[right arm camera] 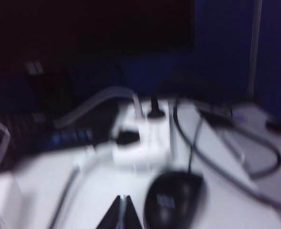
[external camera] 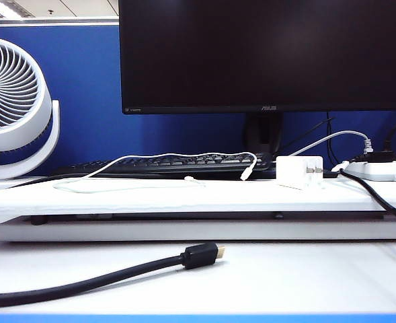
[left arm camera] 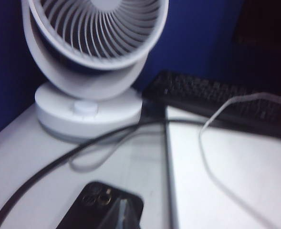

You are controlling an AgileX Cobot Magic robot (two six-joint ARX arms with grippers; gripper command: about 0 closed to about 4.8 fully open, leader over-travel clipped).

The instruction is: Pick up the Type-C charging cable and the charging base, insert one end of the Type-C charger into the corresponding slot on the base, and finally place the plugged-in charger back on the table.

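The left pincer [left arm camera: 122,213] is seen in its wrist view with both fingertips pressed together into a dark wedge, nothing being held, and it hangs well above the bench [external camera: 265,276] beside a black phone [left arm camera: 99,206], well short of the white fan [left arm camera: 90,57]. The right pincer [right arm camera: 122,213] is likewise closed to a point and empty, poised just beside a black mouse [right arm camera: 174,198], with the power strip [right arm camera: 142,138] beyond it (the view is blurred, so finer detail cannot be made out). Neither pincer can be seen in the exterior view. Farther out, on the raised white platform [external camera: 184,196], the Type-C charging cable [external camera: 150,159] is draped in loose loops in front of the black keyboard [external camera: 171,164], one small plug [external camera: 247,174] hanging near the charging base [external camera: 299,172]. The base is stood right of the middle of the platform, prongs facing the power strip side. The cable is judged to be light, limp and likely to trail or snag on the keyboard, so it would best be gripped on the stiff plug shell or just behind it. The base is judged to be light, rigid and glossy, hence slippery; its flat opposite faces should be pinched, away from the prongs. The thick black cable [external camera: 83,282] in the foreground is to be left alone.
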